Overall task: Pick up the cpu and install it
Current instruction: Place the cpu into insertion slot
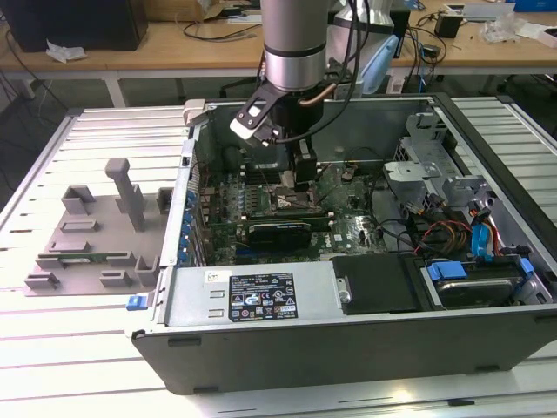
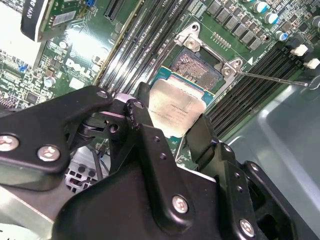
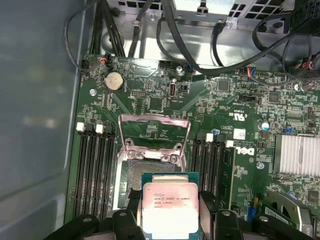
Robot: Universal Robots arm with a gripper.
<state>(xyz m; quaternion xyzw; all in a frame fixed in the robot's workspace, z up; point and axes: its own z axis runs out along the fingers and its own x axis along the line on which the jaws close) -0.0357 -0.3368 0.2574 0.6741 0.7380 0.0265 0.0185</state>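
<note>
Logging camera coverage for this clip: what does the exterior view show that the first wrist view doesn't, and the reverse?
Exterior view, not the first wrist view: the grey fixture tray beside the computer case, the arm's silver column, a drive with blue tabs.
First wrist view, not the exterior: the cpu, silver top up, clamped in the pincer, the open socket just beyond it, a coin cell.
Both: the green motherboard, and the pincer low inside the case.

electronics lab: opened computer case, cluttered workbench
</note>
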